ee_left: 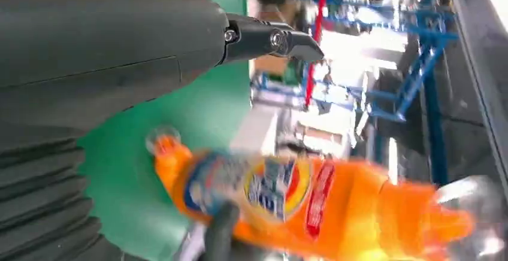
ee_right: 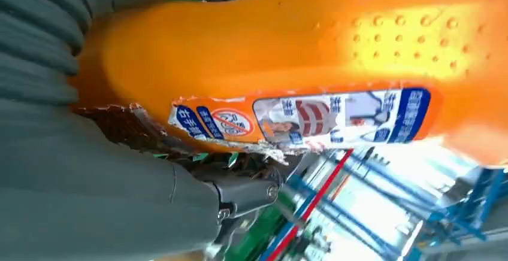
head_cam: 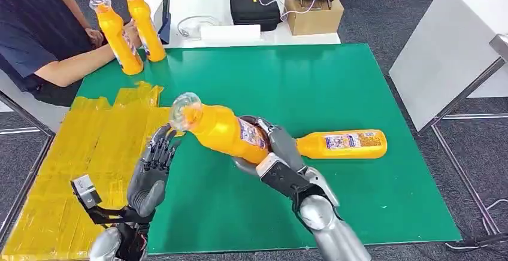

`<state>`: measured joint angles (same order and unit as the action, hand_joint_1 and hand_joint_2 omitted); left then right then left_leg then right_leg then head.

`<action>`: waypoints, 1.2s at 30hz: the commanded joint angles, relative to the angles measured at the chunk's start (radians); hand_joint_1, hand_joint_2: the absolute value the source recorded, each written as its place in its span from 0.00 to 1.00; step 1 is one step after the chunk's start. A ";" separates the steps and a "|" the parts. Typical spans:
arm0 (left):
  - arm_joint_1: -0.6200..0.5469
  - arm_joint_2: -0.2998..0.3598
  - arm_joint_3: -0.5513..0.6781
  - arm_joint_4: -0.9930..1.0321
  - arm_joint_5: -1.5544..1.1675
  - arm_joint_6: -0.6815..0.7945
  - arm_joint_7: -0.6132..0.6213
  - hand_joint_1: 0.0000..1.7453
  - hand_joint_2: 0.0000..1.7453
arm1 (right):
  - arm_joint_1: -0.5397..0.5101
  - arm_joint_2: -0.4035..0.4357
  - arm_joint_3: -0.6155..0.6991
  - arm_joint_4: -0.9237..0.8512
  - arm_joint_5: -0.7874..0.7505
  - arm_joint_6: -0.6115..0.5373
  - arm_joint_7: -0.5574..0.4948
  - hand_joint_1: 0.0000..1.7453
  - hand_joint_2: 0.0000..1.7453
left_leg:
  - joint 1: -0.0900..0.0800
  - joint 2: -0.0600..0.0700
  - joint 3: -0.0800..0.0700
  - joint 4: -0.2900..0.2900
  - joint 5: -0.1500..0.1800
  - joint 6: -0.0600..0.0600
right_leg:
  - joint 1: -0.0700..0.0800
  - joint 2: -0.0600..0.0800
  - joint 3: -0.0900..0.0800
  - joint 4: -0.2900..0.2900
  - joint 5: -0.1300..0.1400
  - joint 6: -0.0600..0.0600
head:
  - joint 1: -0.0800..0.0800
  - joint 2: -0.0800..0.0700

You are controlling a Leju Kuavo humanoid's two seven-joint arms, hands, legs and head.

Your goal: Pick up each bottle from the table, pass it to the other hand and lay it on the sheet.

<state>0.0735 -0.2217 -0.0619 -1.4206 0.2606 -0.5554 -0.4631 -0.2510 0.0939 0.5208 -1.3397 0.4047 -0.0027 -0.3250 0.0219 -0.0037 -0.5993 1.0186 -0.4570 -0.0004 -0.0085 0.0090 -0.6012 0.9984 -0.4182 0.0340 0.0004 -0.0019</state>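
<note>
The right hand (head_cam: 272, 153) gripped the raised bottle (head_cam: 224, 130) by its base, cap angled toward the empty, spread-fingered left hand (head_cam: 154, 168) just beside it, evidently for handover.

Four orange bottles are in view: one held (head_cam: 224, 132) above the green surface (head_cam: 359, 87), one lying (head_cam: 341, 144) on it, and two upright, one (head_cam: 118, 36) beside the other (head_cam: 144, 24), at its far corner. There is one yellow sheet (head_cam: 72, 153), one black case (head_cam: 254, 6), one cardboard box (head_cam: 314, 12) and one person (head_cam: 36, 33).
</note>
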 commanded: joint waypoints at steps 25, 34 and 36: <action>-0.004 0.008 -0.130 -0.019 0.220 -0.054 0.053 0.00 1.00 | -0.038 0.089 0.145 0.177 -0.013 -0.008 -0.013 1.00 1.00 | -0.001 0.000 0.002 -0.001 0.000 0.001 | 0.000 0.000 0.002 -0.001 0.000 -0.001 | 0.000 0.000; -0.005 0.013 -0.098 -0.025 0.249 -0.047 0.063 0.00 1.00 | -0.018 0.091 0.167 0.216 0.003 -0.012 -0.020 1.00 1.00 | 0.000 0.000 0.002 -0.001 0.000 0.001 | 0.000 -0.001 0.002 -0.001 0.000 -0.001 | 0.000 0.000; -0.005 0.011 -0.101 -0.023 0.249 -0.049 0.069 0.00 1.00 | -0.018 0.092 0.170 0.222 0.007 -0.010 -0.021 1.00 1.00 | 0.000 0.000 0.002 -0.001 0.000 0.001 | 0.000 0.000 0.002 -0.001 0.000 -0.001 | 0.000 0.000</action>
<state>0.0904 -0.2350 -0.1641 -1.4523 0.5031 -0.5989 -0.4063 -0.2514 0.1961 0.6481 -1.2108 0.4047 -0.0187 -0.3464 0.0219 -0.0038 -0.5993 1.0186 -0.4570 -0.0004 -0.0085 0.0090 -0.6014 0.9984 -0.4182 0.0340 0.0004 -0.0019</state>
